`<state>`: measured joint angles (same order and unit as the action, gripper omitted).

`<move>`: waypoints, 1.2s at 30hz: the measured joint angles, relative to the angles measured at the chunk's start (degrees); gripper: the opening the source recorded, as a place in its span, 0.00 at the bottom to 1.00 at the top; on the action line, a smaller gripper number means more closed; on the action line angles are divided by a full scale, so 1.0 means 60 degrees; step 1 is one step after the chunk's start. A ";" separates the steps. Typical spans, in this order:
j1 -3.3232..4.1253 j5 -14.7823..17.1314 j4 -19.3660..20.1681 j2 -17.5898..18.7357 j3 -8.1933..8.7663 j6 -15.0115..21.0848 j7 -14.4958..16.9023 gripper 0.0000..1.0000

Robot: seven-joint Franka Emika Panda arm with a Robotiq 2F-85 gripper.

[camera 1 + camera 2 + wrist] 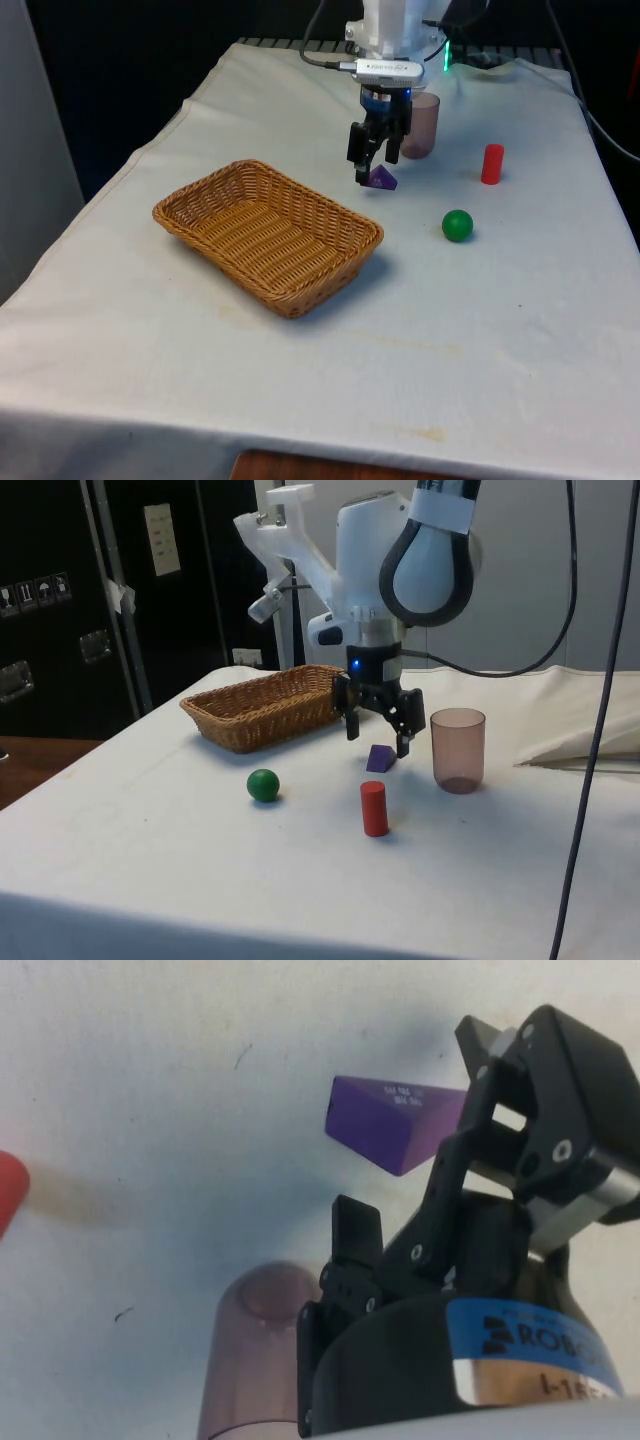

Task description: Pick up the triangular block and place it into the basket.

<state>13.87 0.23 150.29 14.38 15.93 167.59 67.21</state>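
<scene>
Side view: purple triangular block (pixel 380 758) between open jaws.

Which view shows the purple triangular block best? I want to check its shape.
The wrist view: the triangular block appears large, its wedge faces plain. The front view and side view show it small on the cloth under the gripper.
</scene>
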 measured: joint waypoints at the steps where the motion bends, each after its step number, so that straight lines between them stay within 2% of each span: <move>1: 0.0000 0.0000 0.0000 0.0000 0.0000 0.0000 0.0010 1.00; 5: 0.0000 0.0000 0.0000 0.0000 -0.0019 -0.0010 0.0029 1.00; 8: 0.0000 0.0000 0.0000 0.0000 -0.0029 -0.0010 0.0038 0.95; 12: 0.0000 0.0000 0.0000 0.0000 -0.0038 -0.0010 0.0038 0.74; 13: 0.0000 0.0000 0.0000 0.0000 -0.0038 -0.0010 0.0038 0.64; 15: 0.0000 0.0000 0.0000 0.0000 -0.0048 -0.0010 0.0038 0.55; 16: 0.0000 0.0000 0.0000 0.0000 -0.0048 -0.0010 0.0038 0.50; 17: 0.0000 0.0000 0.0000 0.0000 -0.0048 -0.0010 0.0038 0.50; 21: 0.0000 -0.0010 0.0000 0.0000 -0.0048 -0.0019 0.0038 0.33; 29: 0.0000 -0.0010 -0.0029 -0.0057 -0.0048 -0.0019 0.0038 0.33; 36: 0.0000 -0.0010 0.0010 -0.0688 -0.0019 -0.0420 0.0057 0.33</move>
<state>13.87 0.17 150.34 10.26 15.81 165.07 67.55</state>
